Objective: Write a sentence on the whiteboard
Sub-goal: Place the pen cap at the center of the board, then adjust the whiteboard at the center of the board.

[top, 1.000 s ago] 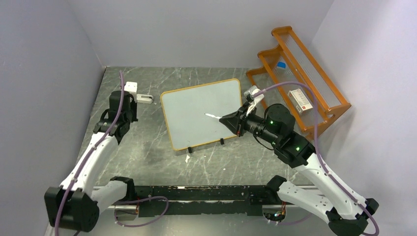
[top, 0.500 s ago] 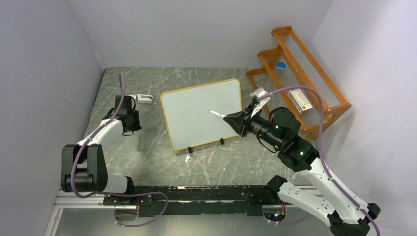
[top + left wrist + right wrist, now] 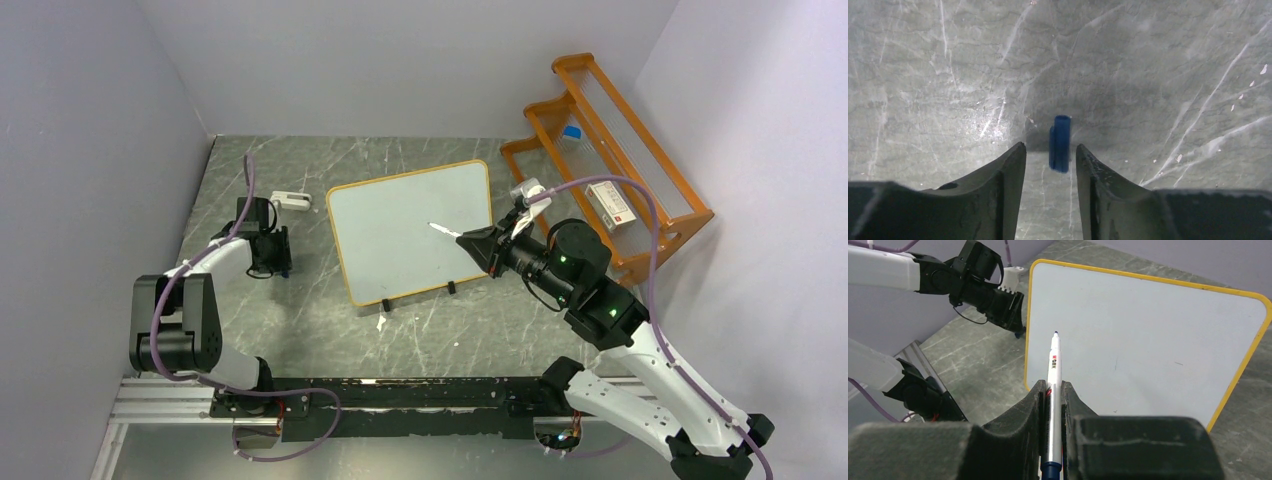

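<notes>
Lowered since the earlier frame, the left hand (image 3: 1050, 148) is being held open astride a blue cap (image 3: 1060, 143) on the worktop (image 3: 1148, 75). A white marker (image 3: 1053, 357) is being clamped by the right hand (image 3: 1052, 386), tip aimed at the whiteboard (image 3: 410, 232) at frame centre.

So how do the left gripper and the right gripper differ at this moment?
The left gripper is open, while the right gripper is shut on the marker. The left gripper points down at the table, with a blue cap between its jaws, seemingly not gripped; the right gripper aims the marker tip at the whiteboard. Both have dark two-finger jaws.
</notes>
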Controlling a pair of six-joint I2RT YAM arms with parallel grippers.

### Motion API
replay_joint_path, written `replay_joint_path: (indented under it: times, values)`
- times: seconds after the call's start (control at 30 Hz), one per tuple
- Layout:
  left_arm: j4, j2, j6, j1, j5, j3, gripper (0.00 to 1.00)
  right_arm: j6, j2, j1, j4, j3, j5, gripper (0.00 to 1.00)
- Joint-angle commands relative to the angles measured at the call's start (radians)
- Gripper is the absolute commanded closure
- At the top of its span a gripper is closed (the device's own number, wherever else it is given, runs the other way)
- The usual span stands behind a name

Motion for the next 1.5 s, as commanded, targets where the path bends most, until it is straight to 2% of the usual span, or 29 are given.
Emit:
replay_joint_path:
  times: [0.0,0.07,0.17,0.23,0.27,0.43,0.63,0.8,0.93,1.03,1.23,1.43,1.47]
  values:
    - [-0.015,-0.049,-0.018,0.008,0.022,0.010,0.50,-0.009,-0.008,-0.005,0.011,-0.008,0.021,1.00]
    - [-0.028,-0.098,-0.017,0.008,0.020,0.020,0.37,-0.009,-0.007,-0.005,0.004,-0.006,0.023,1.00]
    - [-0.028,-0.204,-0.029,0.009,0.050,0.034,0.30,-0.012,-0.003,-0.005,-0.004,-0.008,0.023,1.00]
    - [-0.018,-0.272,-0.037,0.009,0.088,0.049,0.10,-0.014,-0.004,-0.004,-0.003,-0.014,0.029,1.00]
    - [-0.009,-0.305,-0.033,0.009,0.117,0.057,0.03,-0.014,-0.004,-0.005,0.001,-0.019,0.033,1.00]
    - [0.053,-0.422,-0.030,0.009,0.298,0.082,0.03,-0.010,0.000,-0.005,0.024,-0.041,0.044,1.00]
    - [0.207,-0.487,-0.077,0.016,0.607,0.092,0.05,-0.009,0.015,-0.005,0.043,-0.046,0.045,1.00]
    - [0.398,-0.415,-0.212,0.055,0.895,0.105,0.09,-0.003,0.027,-0.005,0.042,-0.042,0.031,1.00]
    - [0.507,-0.328,-0.278,0.057,1.002,0.111,0.14,-0.007,0.026,-0.005,0.063,-0.050,0.013,1.00]
    - [0.664,-0.252,-0.384,0.053,1.093,0.102,0.19,-0.003,0.042,-0.004,0.076,-0.048,-0.007,1.00]
    - [0.812,-0.127,-0.481,0.024,1.170,0.117,0.34,-0.002,0.066,-0.001,0.111,-0.051,-0.035,1.00]
    - [0.974,-0.060,-0.578,-0.013,1.214,0.105,0.53,-0.007,0.093,-0.001,0.120,-0.041,-0.046,1.00]
    - [1.003,-0.055,-0.599,-0.013,1.221,0.102,0.60,-0.008,0.098,-0.001,0.122,-0.039,-0.051,1.00]
